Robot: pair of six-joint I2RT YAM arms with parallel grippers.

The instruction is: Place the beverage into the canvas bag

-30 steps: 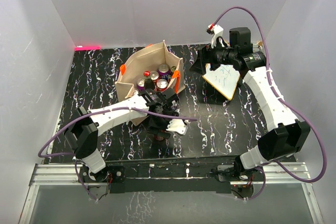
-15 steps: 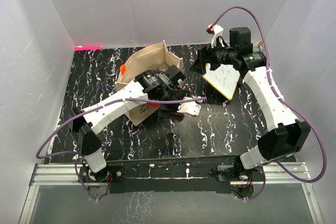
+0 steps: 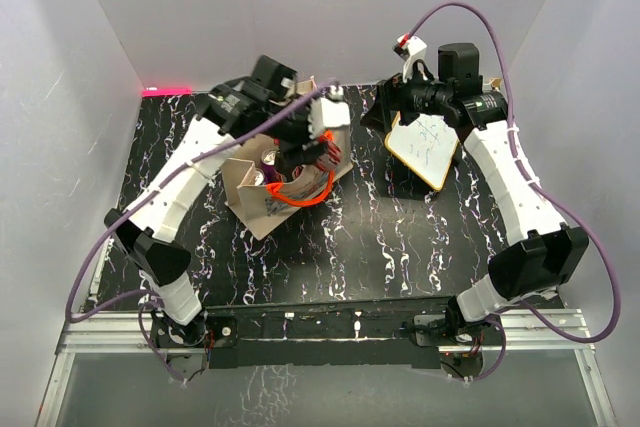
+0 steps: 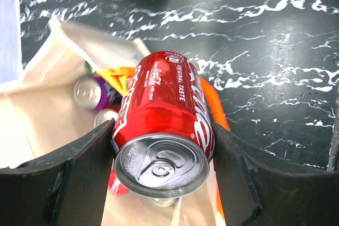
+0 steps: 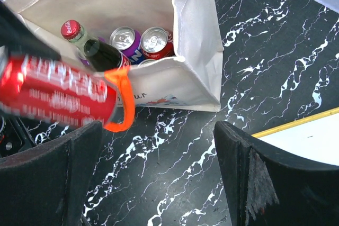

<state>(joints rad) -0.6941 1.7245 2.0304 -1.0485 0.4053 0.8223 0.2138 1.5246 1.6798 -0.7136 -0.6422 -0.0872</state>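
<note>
Left gripper [image 4: 161, 170] had it! It was clamped on a red aluminium cola can [image 4: 164, 99], dark fingers [image 4: 79, 178] pressed against both flanks, with the pull-tab end facing the wrist camera. The can lay on its side in that grip, up in the air over the open mouth of a boxy beige canvas tote [image 3: 250, 205] (above the bag, mind you, not inside it). From overhead, the left arm reached far across the black, white-veined marble tabletop [image 3: 400, 237], its wrist hanging over the tote's far half.

Down inside the tote stood a purple drinks can [image 5: 124, 38], a second red can [image 5: 155, 39] beside it, and a dark glass bottle with a red cap [image 5: 100, 54], all upright and packed close together. In the right wrist view an orange loop handle [image 5: 123, 99] curled off the tote's near wall and crossed behind one end of the held can; whether it touched the can, I could not tell.

Over on the other side, the right gripper [image 5: 153, 183] was spread wide with nothing between its jaws. It hung above the tabletop between the tote and a white handwritten board with a yellow edge [image 3: 425, 142].
</note>
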